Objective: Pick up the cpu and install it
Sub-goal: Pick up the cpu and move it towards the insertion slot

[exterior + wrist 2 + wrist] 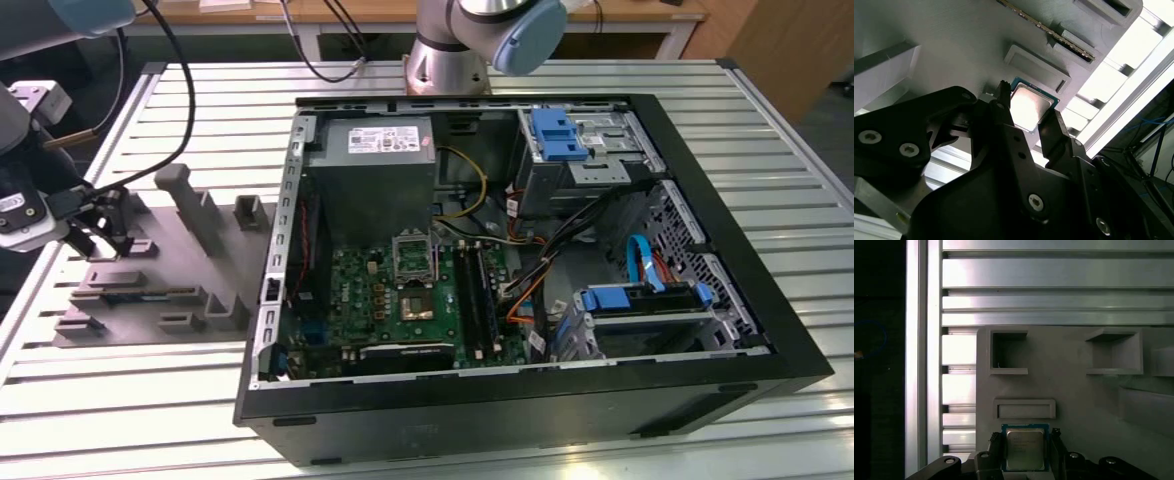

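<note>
The gripper (107, 235) hangs over a grey moulded parts fixture (174, 270) at the exterior view's left, on the slatted aluminium surface (160, 400). The fixture lies just beside the open computer case (747, 370), which takes up the middle and the exterior view's right.

In both wrist views, the cpu (1025, 450) (1030, 106) sits between the two black fingers (995, 442) (1054, 130), silvery top facing the cameras. The fingers stand against two opposite edges of the cpu and appear to be clamped on it. Whether the cpu rests on the fixture or is clear of it cannot be told. In the first wrist view, a shallow rectangular recess (1024, 409) of the fixture lies just beside the cpu, and two deeper square pockets (1009, 352) (1114, 352) lie farther off.

Inside the case, the green motherboard (387, 300) lies flat on the bottom. Its metal-framed socket (415, 258) has a dark centre and is well apart from the gripper. The grey power supply (380, 180) sits at the far side of the socket.
</note>
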You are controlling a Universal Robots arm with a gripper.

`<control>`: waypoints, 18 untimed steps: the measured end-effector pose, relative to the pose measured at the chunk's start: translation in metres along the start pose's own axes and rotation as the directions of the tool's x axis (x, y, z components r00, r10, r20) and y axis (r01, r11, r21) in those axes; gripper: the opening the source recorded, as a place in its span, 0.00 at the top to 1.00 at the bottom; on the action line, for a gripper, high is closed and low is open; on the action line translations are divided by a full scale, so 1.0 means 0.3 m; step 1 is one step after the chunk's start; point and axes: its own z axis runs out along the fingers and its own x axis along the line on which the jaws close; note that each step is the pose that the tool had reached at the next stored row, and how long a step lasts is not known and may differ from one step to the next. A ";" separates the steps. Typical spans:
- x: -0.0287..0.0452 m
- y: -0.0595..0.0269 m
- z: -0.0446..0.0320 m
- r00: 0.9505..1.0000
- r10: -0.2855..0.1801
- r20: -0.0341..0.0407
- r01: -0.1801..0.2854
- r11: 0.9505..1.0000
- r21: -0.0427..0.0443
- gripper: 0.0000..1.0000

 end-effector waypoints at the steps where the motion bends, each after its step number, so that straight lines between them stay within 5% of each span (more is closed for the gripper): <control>1: 0.000 0.000 0.000 1.000 0.000 0.000 0.000 1.000 0.000 0.53; 18: 0.000 0.001 -0.013 1.000 0.000 0.000 0.000 1.000 0.000 0.53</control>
